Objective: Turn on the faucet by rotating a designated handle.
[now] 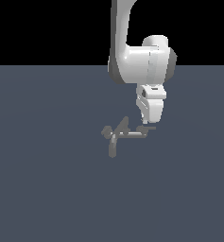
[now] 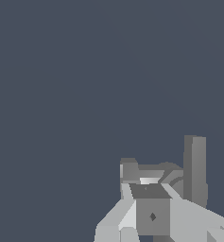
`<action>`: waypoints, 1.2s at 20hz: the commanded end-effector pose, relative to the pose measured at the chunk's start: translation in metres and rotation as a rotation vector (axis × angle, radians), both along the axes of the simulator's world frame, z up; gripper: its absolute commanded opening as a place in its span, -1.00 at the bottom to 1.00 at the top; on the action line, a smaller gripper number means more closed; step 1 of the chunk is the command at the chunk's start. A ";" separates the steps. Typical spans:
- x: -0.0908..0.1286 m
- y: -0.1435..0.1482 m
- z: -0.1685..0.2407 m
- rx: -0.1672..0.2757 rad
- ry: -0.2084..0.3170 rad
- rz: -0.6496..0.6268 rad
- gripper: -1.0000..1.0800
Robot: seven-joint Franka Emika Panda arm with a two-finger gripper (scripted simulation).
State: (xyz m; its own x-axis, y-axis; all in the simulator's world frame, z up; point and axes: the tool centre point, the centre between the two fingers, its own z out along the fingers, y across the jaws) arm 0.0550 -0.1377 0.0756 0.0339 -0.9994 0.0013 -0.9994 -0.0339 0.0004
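Gripper (image 1: 147, 126) at handle (image 1: 141, 133) (seemingly touching)

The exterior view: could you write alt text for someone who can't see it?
A white robot arm reaches down from above, its gripper at the end of the long bar of a small grey faucet, where the handle sits. The faucet rests on a plain blue-grey floor under a black background.

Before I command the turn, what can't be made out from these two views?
- Handle: in the exterior view, it shows just below the gripper; contact can't be judged.
- Jaws: open or shut can't be told; too small in the exterior view, cut off by the edge in the wrist view.
- Faucet: too small in the exterior view; in the wrist view only part shows behind the gripper.
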 end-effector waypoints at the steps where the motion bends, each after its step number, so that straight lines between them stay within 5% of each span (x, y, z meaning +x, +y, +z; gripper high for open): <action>1: 0.003 -0.008 -0.008 0.000 -0.001 -0.035 -1.00; 16: 0.005 -0.015 -0.015 0.001 0.000 -0.066 -1.00; 24: -0.021 -0.035 -0.015 0.001 0.000 -0.066 -1.00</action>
